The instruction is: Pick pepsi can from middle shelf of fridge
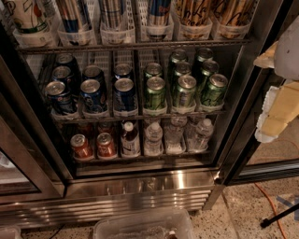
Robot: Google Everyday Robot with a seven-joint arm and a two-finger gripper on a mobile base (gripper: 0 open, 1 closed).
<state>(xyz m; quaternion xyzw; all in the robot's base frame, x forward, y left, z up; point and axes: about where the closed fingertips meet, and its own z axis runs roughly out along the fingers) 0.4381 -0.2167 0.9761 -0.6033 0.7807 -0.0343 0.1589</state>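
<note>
Fridge (140,186) is standing with its door open; the ribbed steel base panel is showing below the racks.

Middle shelf (140,116) is carrying six lanes of small cans in clear trays: three lanes of dark blue on the left, three of green cans (154,93) on the right.

Pepsi can (124,95) is sitting upright at the front of the blue lane just beside the green ones, silver top and pull tab facing up. More blue cans (93,95) are standing in line behind it and in the two lanes to its left. A patch of red and white is showing on the blue sides. No lettering can be made out on these or on the green labels.

The rack above is holding tall cans (114,14) with blue, white and yellow patterned wraps; their brand text cannot be read.

The rack below is holding two red cans (81,147) at left and clear bottles (153,137) to their right.

Gripper (278,112), pale yellow and white, is hanging at the right edge of view, outside the dark door frame and about level with the middle shelf. It is well apart from the pepsi can and touching nothing on the racks. It is open.

Floor: an orange cable (268,205) is lying at right, and a clear plastic bin (140,226) is sitting in front of the base panel.
</note>
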